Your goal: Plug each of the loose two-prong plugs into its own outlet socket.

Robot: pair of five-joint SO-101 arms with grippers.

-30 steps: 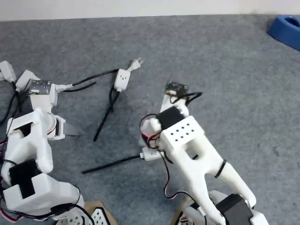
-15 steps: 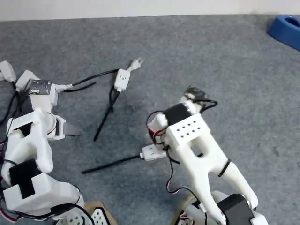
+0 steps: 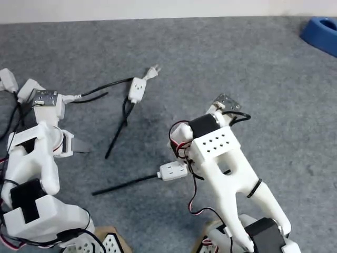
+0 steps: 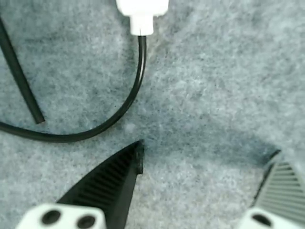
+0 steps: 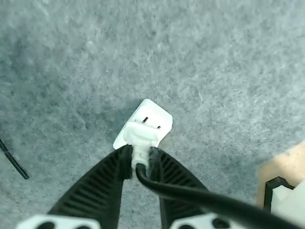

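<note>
Shows the right pincer (image 5: 139, 155) clamped on the neck of a white plug over a white outlet socket (image 5: 151, 120), black cord (image 5: 190, 196) trailing, above the grey surface (image 5: 214, 57). Shows the left pincer (image 4: 200, 176) spread apart over the surface, near a white connector (image 4: 142, 12). Places a loose two-prong plug (image 3: 152, 71) just beside a second socket (image 3: 136, 89), well apart from the held one.
</note>
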